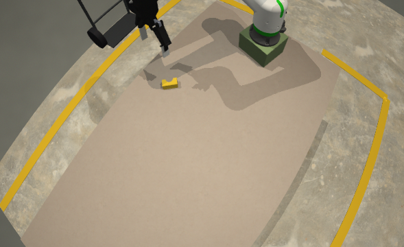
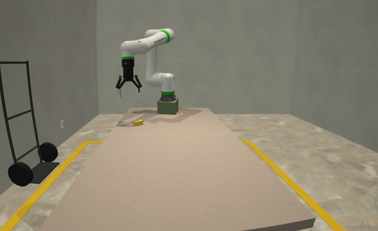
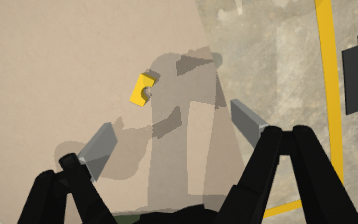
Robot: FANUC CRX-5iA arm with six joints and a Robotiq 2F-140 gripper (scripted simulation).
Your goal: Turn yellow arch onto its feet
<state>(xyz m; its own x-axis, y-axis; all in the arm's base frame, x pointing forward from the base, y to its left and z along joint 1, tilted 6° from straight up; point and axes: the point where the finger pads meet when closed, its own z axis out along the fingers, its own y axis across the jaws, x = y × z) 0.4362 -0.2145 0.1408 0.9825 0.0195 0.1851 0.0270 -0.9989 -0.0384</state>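
From my remote station, near to far in the exterior view: the tan table top fills the foreground, with a black hand truck standing on the floor beside it. Toward the far end, the yellow arch lies on the table (notch facing upward in the top view, feet not down). Above it and well apart, I see the gripper hanging with fingers spread wide, holding nothing. Behind stands the green pedestal.
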